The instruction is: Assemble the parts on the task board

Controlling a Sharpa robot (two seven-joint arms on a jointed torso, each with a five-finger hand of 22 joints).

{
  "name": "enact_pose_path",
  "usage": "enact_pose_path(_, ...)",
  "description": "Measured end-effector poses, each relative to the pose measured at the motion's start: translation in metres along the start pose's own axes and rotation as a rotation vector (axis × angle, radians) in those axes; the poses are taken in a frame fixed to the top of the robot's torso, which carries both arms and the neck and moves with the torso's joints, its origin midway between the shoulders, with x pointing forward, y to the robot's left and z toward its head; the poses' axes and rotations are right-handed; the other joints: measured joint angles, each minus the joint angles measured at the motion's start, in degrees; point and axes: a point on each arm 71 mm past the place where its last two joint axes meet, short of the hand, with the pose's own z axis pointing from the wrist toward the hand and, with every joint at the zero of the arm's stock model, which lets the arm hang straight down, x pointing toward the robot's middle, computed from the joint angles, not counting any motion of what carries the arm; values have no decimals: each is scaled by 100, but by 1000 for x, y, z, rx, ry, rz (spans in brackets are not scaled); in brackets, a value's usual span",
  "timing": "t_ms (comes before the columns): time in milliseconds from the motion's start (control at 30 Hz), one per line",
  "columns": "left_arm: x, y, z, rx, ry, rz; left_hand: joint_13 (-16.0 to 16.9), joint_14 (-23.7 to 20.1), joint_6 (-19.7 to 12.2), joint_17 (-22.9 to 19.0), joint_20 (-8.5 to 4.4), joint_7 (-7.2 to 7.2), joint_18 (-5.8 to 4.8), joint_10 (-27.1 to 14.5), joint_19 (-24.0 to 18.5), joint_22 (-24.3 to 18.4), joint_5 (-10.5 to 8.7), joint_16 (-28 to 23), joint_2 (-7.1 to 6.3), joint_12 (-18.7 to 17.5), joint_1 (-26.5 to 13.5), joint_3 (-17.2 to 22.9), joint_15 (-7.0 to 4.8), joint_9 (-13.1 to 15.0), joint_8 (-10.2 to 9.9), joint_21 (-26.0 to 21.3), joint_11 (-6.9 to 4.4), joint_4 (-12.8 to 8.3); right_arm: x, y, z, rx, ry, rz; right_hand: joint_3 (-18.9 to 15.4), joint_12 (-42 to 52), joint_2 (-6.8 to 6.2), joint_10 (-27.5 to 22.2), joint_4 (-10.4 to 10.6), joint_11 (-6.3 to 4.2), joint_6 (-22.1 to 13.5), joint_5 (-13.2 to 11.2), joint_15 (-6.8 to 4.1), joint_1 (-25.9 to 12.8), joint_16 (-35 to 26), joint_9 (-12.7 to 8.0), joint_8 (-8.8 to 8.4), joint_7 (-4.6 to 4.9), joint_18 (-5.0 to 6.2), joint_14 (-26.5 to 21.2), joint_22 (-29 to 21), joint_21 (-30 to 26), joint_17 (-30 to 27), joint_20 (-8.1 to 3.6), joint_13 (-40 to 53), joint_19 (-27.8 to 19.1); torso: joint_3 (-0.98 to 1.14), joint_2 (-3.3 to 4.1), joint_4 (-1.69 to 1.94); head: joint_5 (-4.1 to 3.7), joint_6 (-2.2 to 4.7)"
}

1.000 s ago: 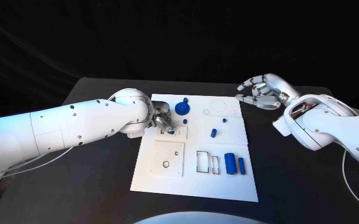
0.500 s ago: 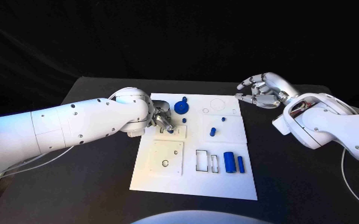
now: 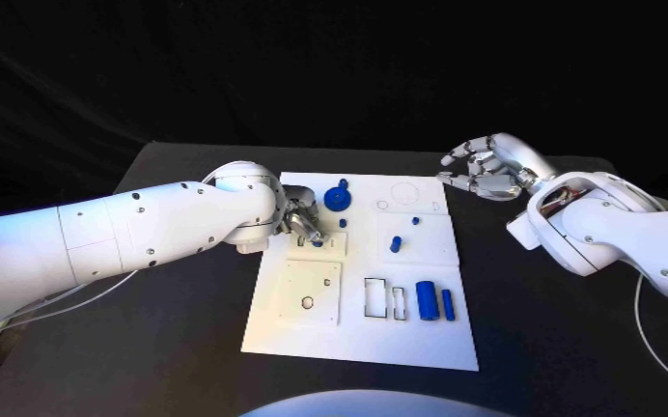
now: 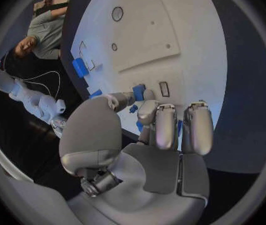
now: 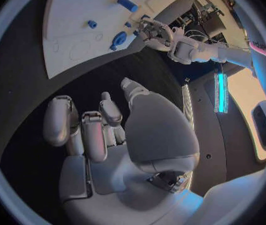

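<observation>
Black cloth hangs behind the black table (image 3: pixel 181 340), and the white task board (image 3: pixel 365 330) lies in the middle of it.

Starting at the fingers (image 4: pixel 164 127) of the left hand (image 3: pixel 305 225): they are curled down over the board's upper left part, and in the left wrist view a small blue part (image 4: pixel 138 92) sits at their tips, apparently pinched against the thumb, right beside a little rectangular slot (image 4: pixel 164 88). I would judge it is about to seat that piece. The worry is plain: the piece is tiny and the hand covers it, so a slight tilt could jam it on the slot's edge, or it could slip out and roll across the board. Pressing down off-centre could also shove the whole board, since I see nothing holding it.

Just beside that hand stands the round blue knob (image 3: pixel 339 204); a careless sweep could knock it. Further out, a short blue peg (image 3: pixel 397 244) lies mid-board, and two blue bars (image 3: pixel 428 301) rest side by side near the board's near right corner, well apart from the work.

Off the board's far right corner, the right hand (image 3: pixel 483 175) hovers with fingers half-curled and apart, holding nothing.
</observation>
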Motion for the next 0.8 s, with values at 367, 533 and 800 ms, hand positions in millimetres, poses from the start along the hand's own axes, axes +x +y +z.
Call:
enact_pose_path(367, -1, 2, 0, -5, 5, 3, 21, 0, 214, 0, -21, -172, 0, 0, 20, -1, 0, 0, -23, 0, -23, -237, 0, -16, -34, 0, -1, 186, -1, -1, 0, 2, -1, 0, 0, 0, -4, 0, 0, 0, 0, 20, 0, -4, 0, 0, 0, 0, 0, 0, -1, 0, 0, 0, -7, 0, -1, -2, -4, -6, 2)
enact_pose_path(533, -1, 2, 1, -7, 6, 3, 22, 0, 234, 0, -20, -192, 0, -1, 20, -1, 0, 0, -21, 0, -90, -386, 0, -15, -63, 0, 0, 227, -1, -1, 0, 2, -1, 0, -16, 0, -4, -4, 16, -4, 0, 20, 0, -4, 0, -1, 0, 0, 0, 0, -1, -28, -1, 0, -11, 0, 2, -3, -4, -9, 5)
enact_pose_path(800, -1, 4, 2, -12, 7, 2, 28, 0, 231, 0, -20, -194, 1, -1, 20, -1, 1, 0, 50, 23, -282, -603, 1, -15, -98, 0, 0, 237, -1, -1, 0, 2, -3, 0, -40, -67, -26, -92, 73, -28, -20, 51, 0, -26, -76, -1, 22, -21, 91, 0, -55, -206, -1, -11, -97, -115, 1, -3, -4, -9, 19)
